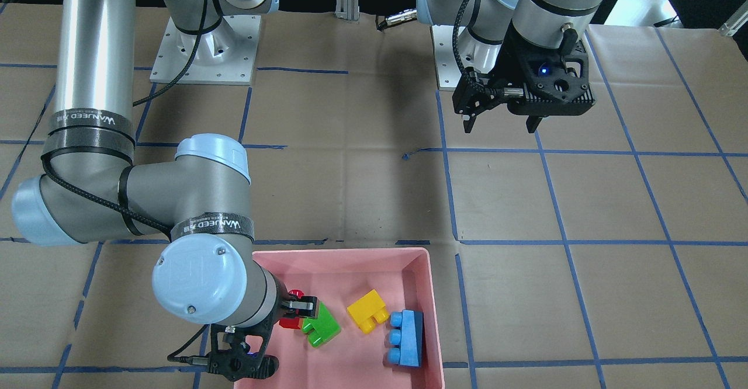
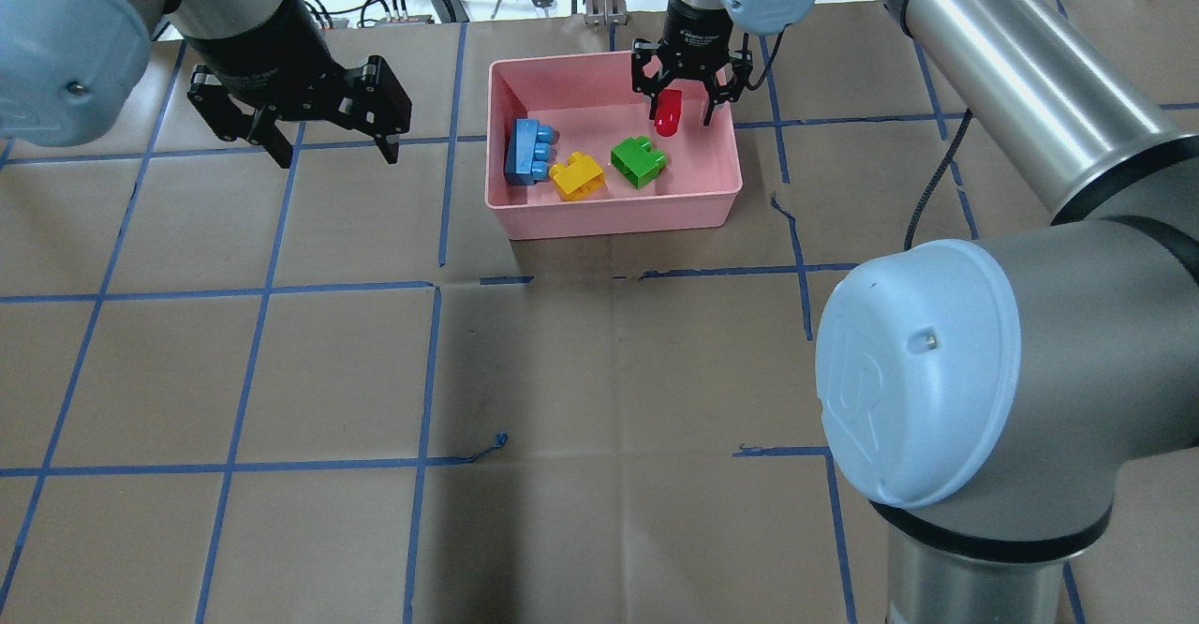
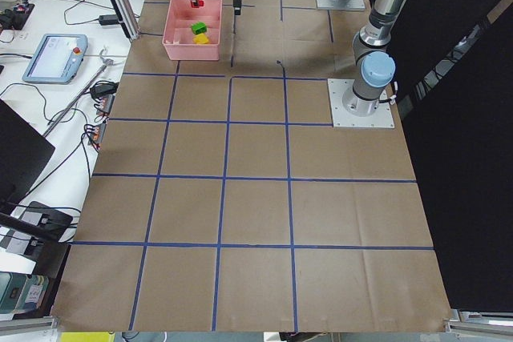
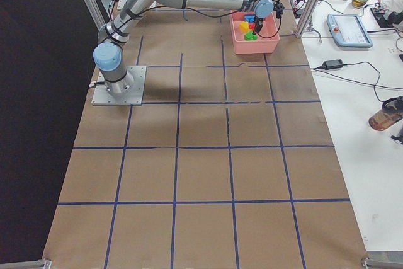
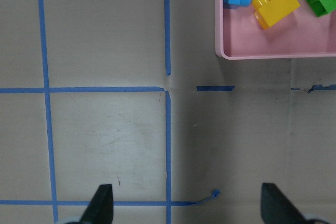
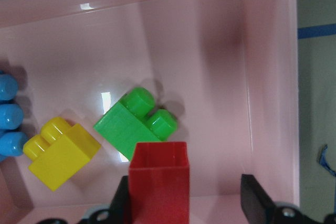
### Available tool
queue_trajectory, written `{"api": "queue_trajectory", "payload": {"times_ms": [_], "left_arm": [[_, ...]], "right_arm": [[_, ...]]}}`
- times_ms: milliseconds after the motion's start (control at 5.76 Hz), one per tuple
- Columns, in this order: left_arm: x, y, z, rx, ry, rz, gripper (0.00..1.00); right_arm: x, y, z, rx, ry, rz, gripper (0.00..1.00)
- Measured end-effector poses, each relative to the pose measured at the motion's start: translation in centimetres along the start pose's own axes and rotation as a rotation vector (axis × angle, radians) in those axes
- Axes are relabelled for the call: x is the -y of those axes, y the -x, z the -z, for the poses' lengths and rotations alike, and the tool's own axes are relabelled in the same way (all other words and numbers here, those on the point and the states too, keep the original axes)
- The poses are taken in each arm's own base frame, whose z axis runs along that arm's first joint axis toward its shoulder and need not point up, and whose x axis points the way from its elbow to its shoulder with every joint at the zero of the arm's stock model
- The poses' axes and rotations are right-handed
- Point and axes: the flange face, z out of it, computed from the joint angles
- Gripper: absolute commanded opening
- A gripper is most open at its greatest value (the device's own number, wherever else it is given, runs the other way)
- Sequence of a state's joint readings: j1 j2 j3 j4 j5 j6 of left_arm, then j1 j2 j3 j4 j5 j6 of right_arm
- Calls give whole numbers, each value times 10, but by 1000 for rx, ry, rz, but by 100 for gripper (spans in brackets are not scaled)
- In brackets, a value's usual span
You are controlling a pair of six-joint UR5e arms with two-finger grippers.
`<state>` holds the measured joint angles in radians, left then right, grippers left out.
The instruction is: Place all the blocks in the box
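The pink box (image 2: 609,221) stands at the far middle of the table. The blue block (image 2: 527,149), the yellow block (image 2: 576,177) and the green block (image 2: 639,161) lie on its floor. My right gripper (image 2: 681,116) hangs over the box's right part with its jaws open. The red block (image 2: 668,118) is between the jaws. In the right wrist view the red block (image 6: 159,182) lies against one finger, with a clear gap to the other finger (image 6: 254,203). I cannot tell whether it rests on the floor. My left gripper (image 2: 328,151) is open and empty, left of the box.
Brown paper with a grid of blue tape (image 2: 431,287) covers the table. The right arm's elbow (image 2: 918,380) fills the near right of the overhead view. The two arm bases (image 1: 204,50) stand at the robot's edge of the table.
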<state>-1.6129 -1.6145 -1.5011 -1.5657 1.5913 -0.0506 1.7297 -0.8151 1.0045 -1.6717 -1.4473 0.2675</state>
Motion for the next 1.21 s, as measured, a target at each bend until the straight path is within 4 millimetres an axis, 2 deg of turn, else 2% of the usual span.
{"api": "queue_trajectory", "payload": {"times_ms": [347,694,867,1214], "left_arm": [[0,1,1,1,-2,2,100],[0,1,3,0,-7,2,100],[-1,1,3,0,-7,1,99],[0,0,3,0,-9,3,99]], "right_arm": [[-1,-2,3,-18,-6,7,99],[-1,-12,13,-107,-30,93,99],[-4,-20,29,-151,-47,135,99],[-24,-54,85,-193,-37,198,99]]}}
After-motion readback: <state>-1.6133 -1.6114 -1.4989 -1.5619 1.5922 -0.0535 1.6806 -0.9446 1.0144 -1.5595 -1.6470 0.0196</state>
